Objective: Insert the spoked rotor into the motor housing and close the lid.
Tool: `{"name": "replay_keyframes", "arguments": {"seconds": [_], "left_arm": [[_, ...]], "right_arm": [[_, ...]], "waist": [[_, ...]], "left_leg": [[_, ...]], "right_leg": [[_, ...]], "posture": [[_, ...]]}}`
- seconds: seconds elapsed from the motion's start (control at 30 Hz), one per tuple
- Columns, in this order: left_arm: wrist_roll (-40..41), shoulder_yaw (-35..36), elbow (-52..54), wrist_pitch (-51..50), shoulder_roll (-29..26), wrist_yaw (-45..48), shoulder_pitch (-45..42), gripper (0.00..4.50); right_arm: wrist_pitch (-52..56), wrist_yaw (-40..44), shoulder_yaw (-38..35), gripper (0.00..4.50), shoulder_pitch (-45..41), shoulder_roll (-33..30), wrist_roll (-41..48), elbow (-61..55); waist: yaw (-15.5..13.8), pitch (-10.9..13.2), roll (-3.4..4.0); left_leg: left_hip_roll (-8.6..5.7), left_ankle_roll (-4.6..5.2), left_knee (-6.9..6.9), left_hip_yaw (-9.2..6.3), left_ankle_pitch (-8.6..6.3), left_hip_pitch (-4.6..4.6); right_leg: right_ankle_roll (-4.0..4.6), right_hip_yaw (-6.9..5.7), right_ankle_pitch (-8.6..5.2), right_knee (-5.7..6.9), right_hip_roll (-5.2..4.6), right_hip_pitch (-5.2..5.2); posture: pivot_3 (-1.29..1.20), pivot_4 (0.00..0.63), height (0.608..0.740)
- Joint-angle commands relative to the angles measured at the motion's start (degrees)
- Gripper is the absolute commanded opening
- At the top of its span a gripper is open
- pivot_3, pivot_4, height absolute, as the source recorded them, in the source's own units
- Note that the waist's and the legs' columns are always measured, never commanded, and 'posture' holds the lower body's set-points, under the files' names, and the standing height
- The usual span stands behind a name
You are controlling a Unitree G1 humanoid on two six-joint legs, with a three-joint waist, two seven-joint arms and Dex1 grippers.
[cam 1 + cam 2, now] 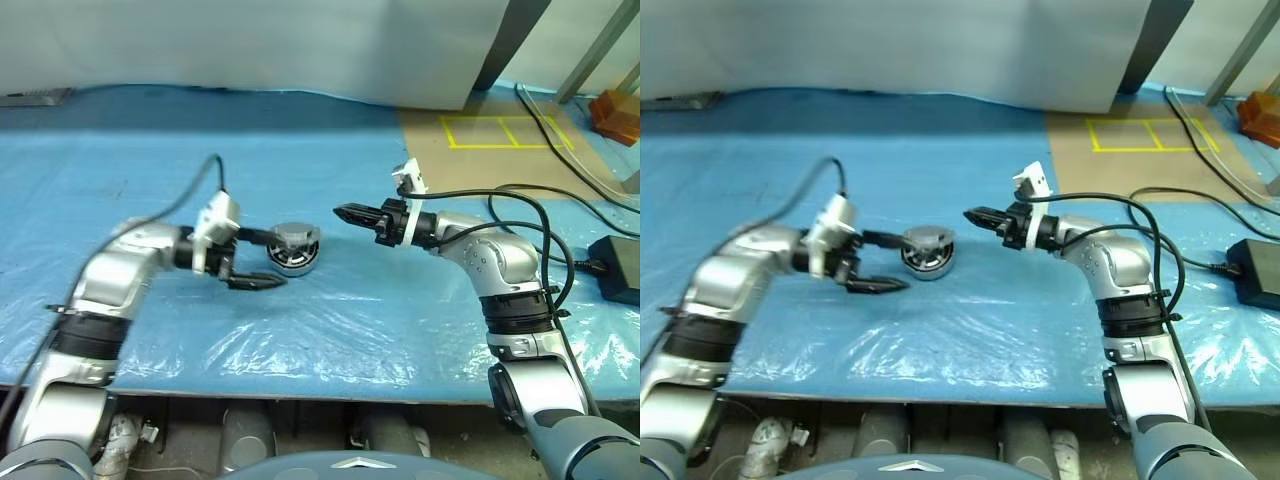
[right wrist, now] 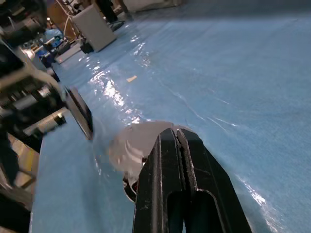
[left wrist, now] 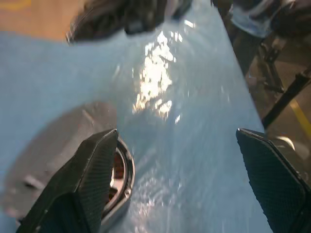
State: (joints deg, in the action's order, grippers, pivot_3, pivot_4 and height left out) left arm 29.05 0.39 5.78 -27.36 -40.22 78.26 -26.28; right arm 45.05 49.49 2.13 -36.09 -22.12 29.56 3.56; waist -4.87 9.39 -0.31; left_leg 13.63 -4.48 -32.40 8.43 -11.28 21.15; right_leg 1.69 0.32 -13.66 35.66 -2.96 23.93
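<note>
The motor housing (image 1: 295, 249) is being shown as a low round part with a silver rim, lying on the blue plastic sheet (image 1: 330, 330) that covers the table. A flat grey lid (image 1: 927, 238) is being seen partly open over its top, and below that a dark band with a glint of copper-coloured winding is being shown around the side. In the left wrist view the silver rim and a reddish-brown patch inside it are being glimpsed behind one black finger (image 3: 92, 170).

The left gripper (image 1: 256, 258) is being held just beside the housing, on its left side, with the two fingers spread wide apart; one finger is lying along the housing's far edge and the other in front of it, well above the sheet. Nothing is being gripped between them, and contact with the housing cannot be told.

The right gripper (image 1: 346, 213) is being held near the housing on its right side, well above its top and apart from it, with the fingers pressed together and empty, pointing towards the housing
</note>
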Motion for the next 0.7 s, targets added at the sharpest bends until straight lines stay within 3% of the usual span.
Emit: {"name": "replay_keyframes", "arguments": {"seconds": [0.03,0.2,0.5,0.7], "left_arm": [[3.3,4.6,3.6,-3.8,-1.9,-3.6,3.2,4.09],[3.9,10.9,5.2,-5.1,-4.2,-9.3,9.8,4.12],[3.3,12.7,4.4,-3.8,-3.2,-14.9,14.5,4.12],[4.6,12.7,6.1,-3.8,-0.4,-19.1,16.0,4.12]], "right_arm": [[-4.8,-2.0,3.3,0.00,-0.4,2.1,-3.7,-1.1],[-11.0,-0.9,5.4,1.49,-3.4,5.5,-6.3,2.6],[-20.4,3.0,11.5,4.47,-6.1,8.7,-13.1,11.7],[-22.8,3.2,14.7,4.47,-7.5,9.9,-17.9,15.4]], "waist": [[0.3,0.0,0.14],[0.8,0.0,0.17],[1.0,0.0,0.16],[1.0,0.0,0.16]], "left_leg": [[-0.01,0.00,0.02,0.00,0.00,-0.02],[-0.02,0.00,-0.08,0.00,0.00,0.05],[-0.01,0.01,-0.09,-0.01,0.00,0.09],[0.01,0.01,-0.19,-0.02,0.00,0.09]], "right_leg": [[0.00,0.00,0.00,-0.01,-0.01,0.00],[-0.01,0.00,0.00,0.02,-0.08,0.00],[-0.01,-0.01,0.00,0.00,-0.08,-0.01],[-0.01,0.00,0.00,0.08,-0.08,-0.01]], "posture": [[0.00,0.150,0.740],[0.00,0.150,0.740],[0.00,0.150,0.740],[0.00,0.150,0.740]]}}
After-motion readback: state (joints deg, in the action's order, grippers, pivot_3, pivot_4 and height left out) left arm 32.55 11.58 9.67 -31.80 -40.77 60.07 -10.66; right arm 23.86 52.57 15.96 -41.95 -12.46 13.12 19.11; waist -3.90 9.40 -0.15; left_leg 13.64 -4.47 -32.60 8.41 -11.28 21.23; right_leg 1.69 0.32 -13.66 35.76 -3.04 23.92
